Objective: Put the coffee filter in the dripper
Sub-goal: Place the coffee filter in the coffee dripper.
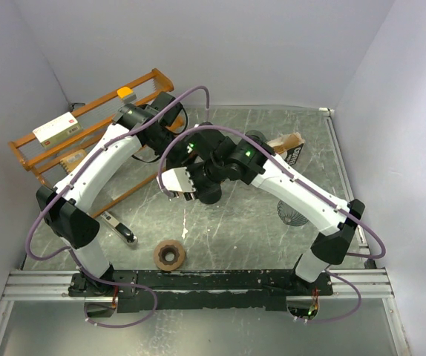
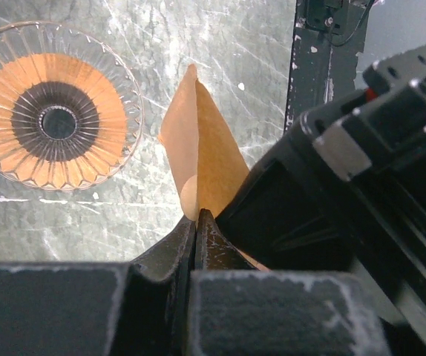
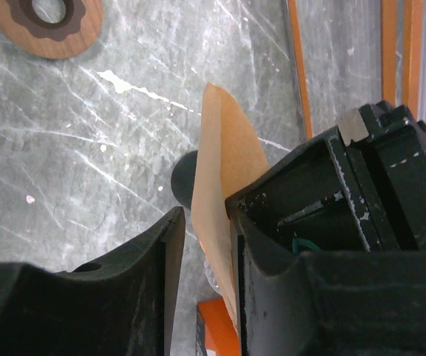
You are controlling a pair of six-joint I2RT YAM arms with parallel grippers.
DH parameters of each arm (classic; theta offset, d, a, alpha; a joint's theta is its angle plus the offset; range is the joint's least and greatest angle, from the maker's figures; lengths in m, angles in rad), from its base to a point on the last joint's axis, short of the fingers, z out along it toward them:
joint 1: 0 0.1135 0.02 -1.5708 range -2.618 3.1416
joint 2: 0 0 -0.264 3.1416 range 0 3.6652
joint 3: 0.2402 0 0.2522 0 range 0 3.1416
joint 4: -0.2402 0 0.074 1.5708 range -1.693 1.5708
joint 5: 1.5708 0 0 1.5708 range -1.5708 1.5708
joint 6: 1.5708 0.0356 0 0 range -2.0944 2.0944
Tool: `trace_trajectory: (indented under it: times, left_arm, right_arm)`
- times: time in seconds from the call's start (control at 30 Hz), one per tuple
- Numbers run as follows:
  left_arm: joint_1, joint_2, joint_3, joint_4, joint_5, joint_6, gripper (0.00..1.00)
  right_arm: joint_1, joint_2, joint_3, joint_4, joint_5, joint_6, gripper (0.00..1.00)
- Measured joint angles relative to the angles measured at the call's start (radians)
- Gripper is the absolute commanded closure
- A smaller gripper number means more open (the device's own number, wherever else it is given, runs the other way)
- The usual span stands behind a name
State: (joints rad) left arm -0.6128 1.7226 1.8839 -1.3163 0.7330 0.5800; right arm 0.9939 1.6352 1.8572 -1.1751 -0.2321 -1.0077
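The brown paper coffee filter (image 2: 202, 148) hangs above the table, pinched at its lower edge by my left gripper (image 2: 197, 215), which is shut on it. In the right wrist view the filter (image 3: 224, 148) stands between the fingers of my right gripper (image 3: 205, 208). That gripper is open; the paper lies against one finger with a gap to the other. A brown wooden ring (image 1: 170, 254) sits on the table near the front rail. It also shows in the right wrist view; the glass dripper shows in the left wrist view (image 2: 59, 119). Both grippers meet mid-table (image 1: 196, 167), hiding the filter from above.
An orange wooden rack (image 1: 87, 126) holding a white box (image 1: 55, 127) stands at the back left. A black-handled tool (image 1: 120, 228) lies front left. A box (image 1: 287, 144) lies at the back, the glass dripper on the right.
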Motion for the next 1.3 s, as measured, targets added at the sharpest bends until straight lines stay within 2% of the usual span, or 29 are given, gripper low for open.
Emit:
trace_trajectory:
  times: [0.2,0.37,0.47,0.53,0.77,0.93,1.07,1.23,1.3]
  left_arm:
    - [-0.004,0.0,0.0,-0.02,0.0,0.005,0.93]
    - [-0.006,0.0,0.0,-0.029,0.0,0.008,0.93]
    - [-0.006,0.0,0.0,-0.031,0.0,0.008,0.93]
    - [-0.006,0.0,0.0,-0.031,0.0,0.008,0.88]
    - [-0.006,0.0,0.0,-0.021,0.001,0.001,0.64]
    - [-0.006,-0.005,0.0,-0.002,-0.001,-0.011,0.56]
    - [-0.006,-0.015,0.0,0.024,-0.006,-0.019,0.61]
    - [-0.006,-0.019,0.01,0.047,-0.008,-0.03,0.62]
    - [-0.005,-0.019,0.014,0.062,-0.008,-0.038,0.69]
  right_arm:
    - [-0.001,0.002,0.006,-0.022,0.016,-0.003,0.83]
    - [-0.002,0.006,0.017,-0.028,0.019,-0.003,0.88]
    - [-0.002,0.006,0.016,-0.029,0.018,-0.002,0.96]
    - [-0.002,0.006,0.015,-0.027,0.014,0.002,1.0]
    - [-0.002,-0.053,-0.074,0.032,-0.004,0.034,1.0]
    - [-0.005,-0.125,-0.119,0.079,-0.011,0.073,1.0]
    - [-0.015,-0.149,-0.134,0.105,-0.016,0.097,1.0]
    - [-0.033,-0.154,-0.153,0.125,-0.019,0.114,1.0]
    - [-0.04,-0.157,-0.165,0.131,-0.021,0.117,1.0]
